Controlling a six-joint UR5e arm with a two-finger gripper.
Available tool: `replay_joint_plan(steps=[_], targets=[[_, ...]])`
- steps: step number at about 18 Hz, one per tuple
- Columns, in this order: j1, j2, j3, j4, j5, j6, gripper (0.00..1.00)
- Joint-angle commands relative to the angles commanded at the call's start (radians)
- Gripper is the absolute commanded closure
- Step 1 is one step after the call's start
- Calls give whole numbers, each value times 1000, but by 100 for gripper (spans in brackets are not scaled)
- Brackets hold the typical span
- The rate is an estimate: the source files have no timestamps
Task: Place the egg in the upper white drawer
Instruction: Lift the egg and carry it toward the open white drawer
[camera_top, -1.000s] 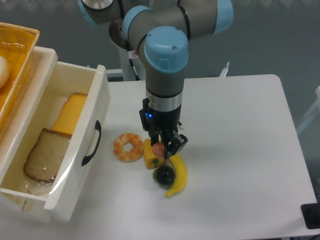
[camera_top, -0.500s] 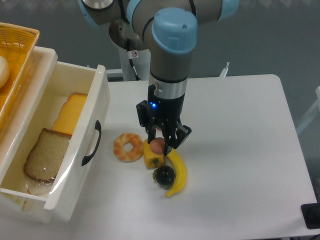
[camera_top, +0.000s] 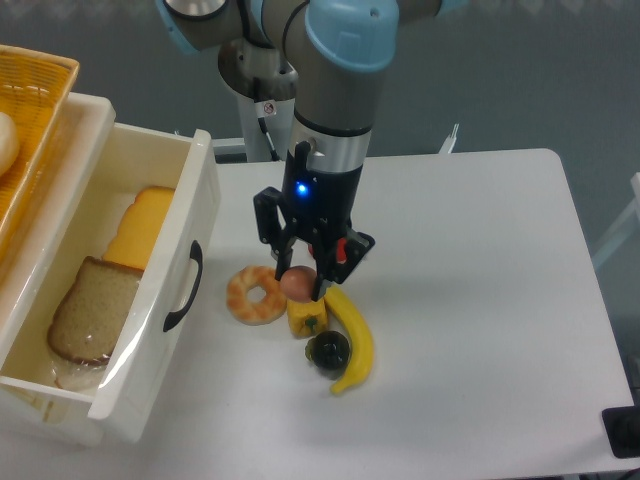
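Camera view: large deep white plastic drawer (camera_top: 195, 215) stands pulled out at left, bread slices inside. Two-finger gripper (camera_top: 300, 283) grasps the small smooth brownish-pink egg (camera_top: 297, 283), above ring doughnut (camera_top: 257, 294) and yellow banana (camera_top: 355, 344). Egg likely light, slippery, fragile; gentle side pinch at widest part best.

We see the egg (camera_top: 297, 283) between the fingers of the gripper (camera_top: 299, 284), above the doughnut (camera_top: 257, 294) and the pepper (camera_top: 305, 315). The upper white drawer (camera_top: 196, 215) stands open to their left, bread (camera_top: 90, 311) inside it. The banana (camera_top: 356, 349) lies right of the pepper.
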Motion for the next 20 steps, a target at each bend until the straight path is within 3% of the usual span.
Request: replay_joint_plan(steps=[3, 11, 17, 20], targets=[[-11, 31, -14, 0, -35, 3, 79], [-139, 51, -18, 6, -34, 12, 79], [-196, 80, -78, -9, -29, 231, 79], [-222, 100, -98, -20, -19, 264, 79]])
